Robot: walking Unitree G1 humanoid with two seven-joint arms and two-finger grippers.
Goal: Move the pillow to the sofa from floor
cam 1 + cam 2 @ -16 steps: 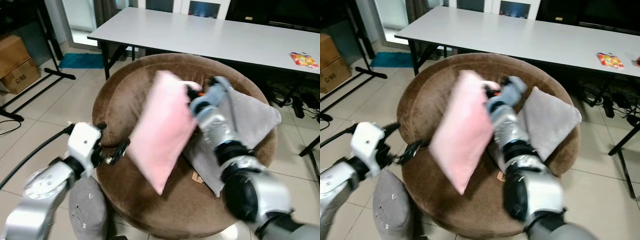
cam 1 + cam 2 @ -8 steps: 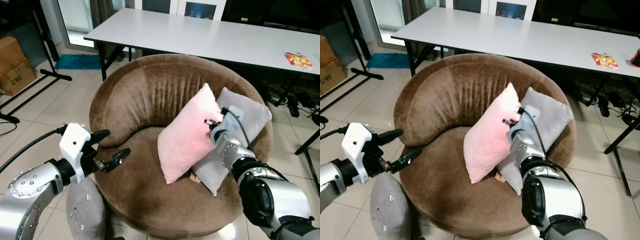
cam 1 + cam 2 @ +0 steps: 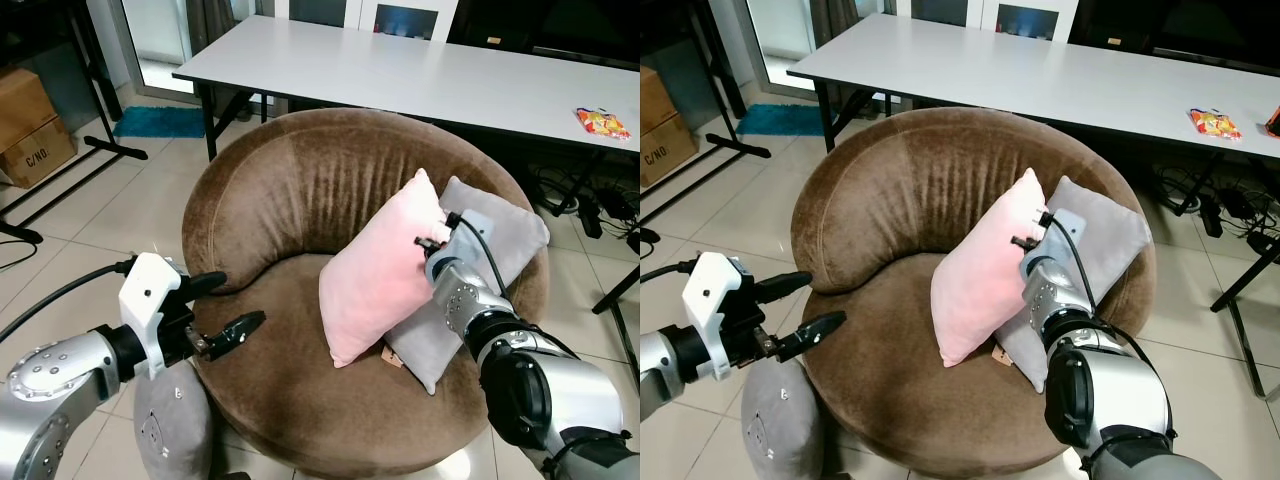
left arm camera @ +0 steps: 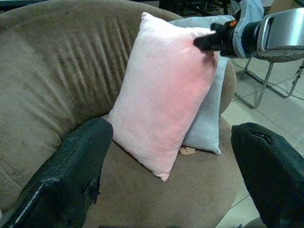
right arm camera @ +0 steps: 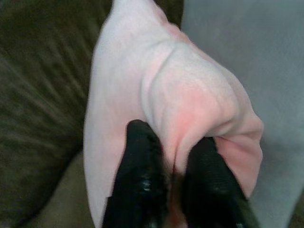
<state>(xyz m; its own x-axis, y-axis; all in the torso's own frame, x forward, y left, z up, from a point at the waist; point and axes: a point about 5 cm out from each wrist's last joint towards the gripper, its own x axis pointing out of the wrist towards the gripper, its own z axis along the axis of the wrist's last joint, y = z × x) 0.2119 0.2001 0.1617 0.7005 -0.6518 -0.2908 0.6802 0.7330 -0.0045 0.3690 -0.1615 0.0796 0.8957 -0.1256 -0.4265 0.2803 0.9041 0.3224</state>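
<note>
Tiled floor (image 3: 120,215) nearest carries a grey cushion (image 3: 170,425); above it the left end effector (image 3: 228,305) hovers, fingers apart. Farther, the pink pillow (image 3: 375,270) leans on the round brown sofa (image 3: 270,190), apparently settled, its corner pinched by the right end effector (image 5: 168,183). Next: release, withdraw.
</note>
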